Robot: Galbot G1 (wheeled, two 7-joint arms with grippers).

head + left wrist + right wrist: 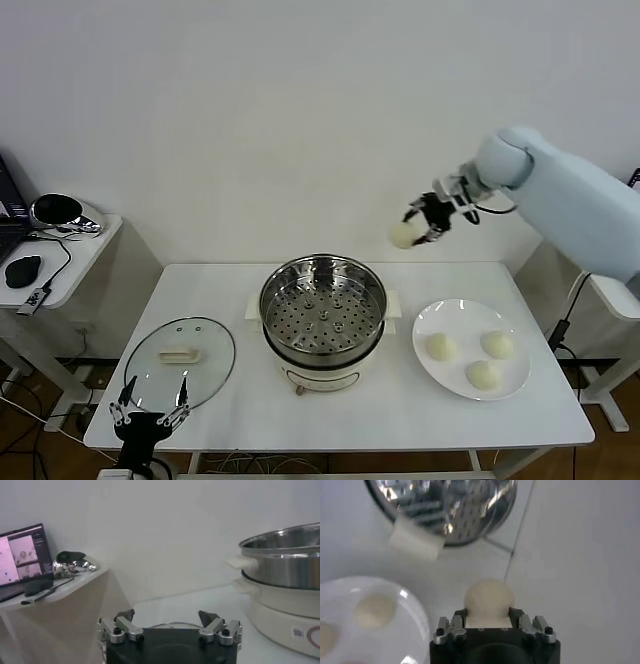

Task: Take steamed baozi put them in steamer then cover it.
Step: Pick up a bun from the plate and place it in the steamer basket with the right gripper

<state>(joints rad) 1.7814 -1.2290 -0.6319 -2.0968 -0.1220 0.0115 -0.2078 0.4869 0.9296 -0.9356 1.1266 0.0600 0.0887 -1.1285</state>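
Note:
My right gripper (pixel 417 228) is shut on one cream-white baozi (pixel 404 235) and holds it high in the air, beyond the right side of the steamer (pixel 323 315). The wrist view shows the same baozi (pixel 488 599) between the fingers, with the steamer (pixel 455 507) below. The steel steamer with its perforated tray stands at the table's middle, with nothing in it. Three baozi (pixel 441 347) lie on the white plate (pixel 450 313) to its right. The glass cover (pixel 180 362) with its cream handle lies flat at the front left. My left gripper (pixel 151 409) is open, parked at the cover's near edge.
A side table (pixel 70 262) at the left holds a mouse, a shiny object and a laptop. The steamer's side (pixel 285 560) shows in the left wrist view. Bare tabletop (pixel 340 415) lies in front of the steamer.

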